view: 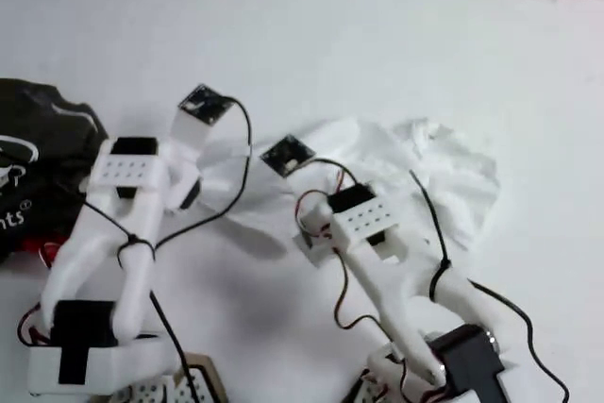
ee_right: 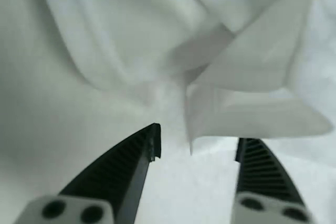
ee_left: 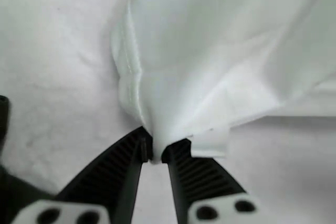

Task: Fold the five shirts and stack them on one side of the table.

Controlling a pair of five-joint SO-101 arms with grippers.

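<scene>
Crumpled white fabric shirt (view: pixel 415 172) lies bunched mid-way across white surface (view: pixel 377 35). Judge it soft, light, limp: sags, drags, won't hold shape. You grip hems or corners, not loose middle folds. Your left gripper (ee_left: pixel 156 155): fingers (ee_left: pixel 123 169) pinched on stitched hem. Your right gripper (ee_right: pixel 197 148): fingers (ee_right: pixel 131 169) spread apart over folded flap, holding nothing. Black printed shirt (view: pixel 42 167) at surface's edge, beside left arm.

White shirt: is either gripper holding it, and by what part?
The left gripper pinches the white shirt by a bunched edge; the right gripper is open, holding nothing.
</scene>
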